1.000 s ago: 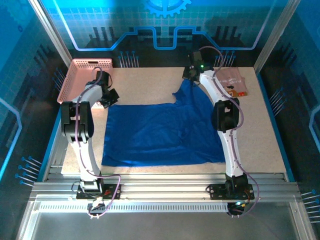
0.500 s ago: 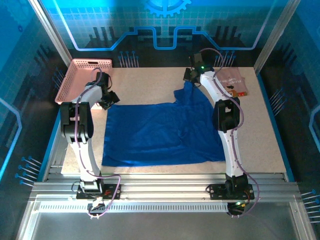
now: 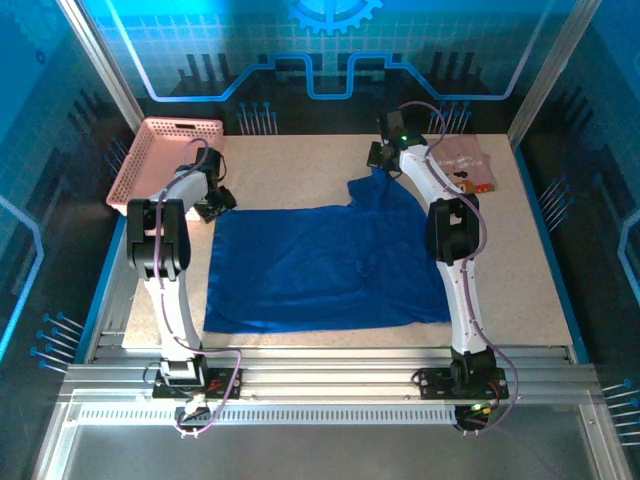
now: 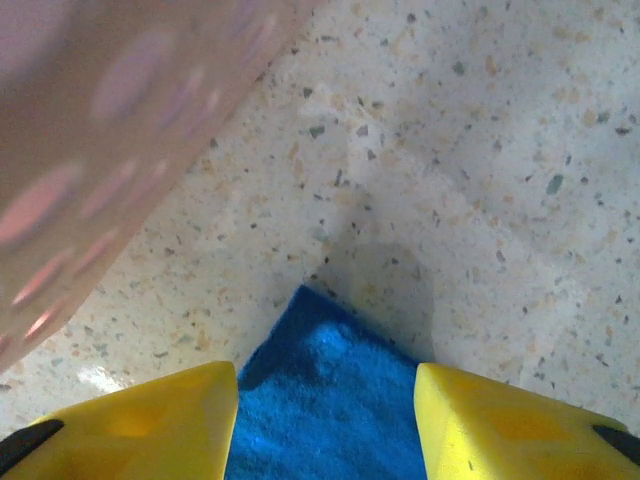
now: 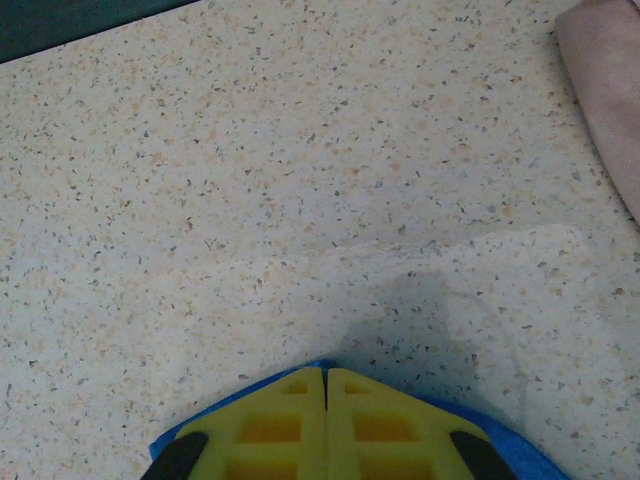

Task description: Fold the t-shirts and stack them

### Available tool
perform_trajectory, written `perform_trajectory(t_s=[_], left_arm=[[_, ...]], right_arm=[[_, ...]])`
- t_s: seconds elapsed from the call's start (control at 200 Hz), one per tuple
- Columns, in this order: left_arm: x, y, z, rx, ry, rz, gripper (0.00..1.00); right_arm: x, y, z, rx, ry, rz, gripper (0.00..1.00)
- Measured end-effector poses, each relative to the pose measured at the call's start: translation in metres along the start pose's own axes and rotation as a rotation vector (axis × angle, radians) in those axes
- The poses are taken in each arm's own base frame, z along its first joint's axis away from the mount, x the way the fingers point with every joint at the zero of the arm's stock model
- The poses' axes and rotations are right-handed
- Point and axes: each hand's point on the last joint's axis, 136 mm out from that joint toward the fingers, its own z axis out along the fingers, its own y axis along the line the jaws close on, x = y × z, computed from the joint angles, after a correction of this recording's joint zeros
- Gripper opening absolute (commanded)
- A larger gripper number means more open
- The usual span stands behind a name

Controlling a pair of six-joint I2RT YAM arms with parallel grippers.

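The table [image 3: 300, 170] is lit brightly and evenly from above; the surroundings are tinted blue. The basket [image 4: 90, 150] is blurred in the left wrist view. Soft shadows are cast beyond the blue shirt [image 4: 330, 400].

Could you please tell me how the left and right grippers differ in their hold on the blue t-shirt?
The left gripper has its jaws apart, while the right gripper has them pressed together. A corner of the blue t-shirt lies loose between the left gripper's fingers; the right gripper pinches blue cloth. The left gripper is beside the pink basket, the right gripper near the pale pink t-shirt. Both have yellow fingers.
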Motion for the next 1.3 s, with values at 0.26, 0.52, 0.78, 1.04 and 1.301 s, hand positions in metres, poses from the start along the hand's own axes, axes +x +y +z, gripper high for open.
perform_trajectory(t_s=[0.26, 0.52, 0.78, 1.04, 1.301], left_arm=[[-0.014, -0.010, 0.006, -0.001, -0.002, 0.001, 0.47], [-0.021, -0.015, 0.011, -0.010, 0.009, 0.003, 0.33], [-0.018, -0.013, 0.011, -0.016, 0.018, 0.011, 0.42], [-0.017, -0.011, 0.009, -0.027, 0.023, 0.029, 0.45], [-0.011, -0.004, 0.007, -0.054, 0.037, 0.067, 0.45]], right_arm=[[0.000, 0.000, 0.000, -0.002, 0.001, 0.000, 0.00], [-0.002, -0.004, 0.001, -0.004, 0.003, 0.008, 0.00], [-0.006, -0.014, 0.001, 0.000, 0.003, 0.024, 0.00], [-0.008, -0.020, 0.001, 0.001, 0.004, 0.040, 0.00], [-0.008, -0.022, 0.002, 0.004, 0.006, 0.044, 0.00]])
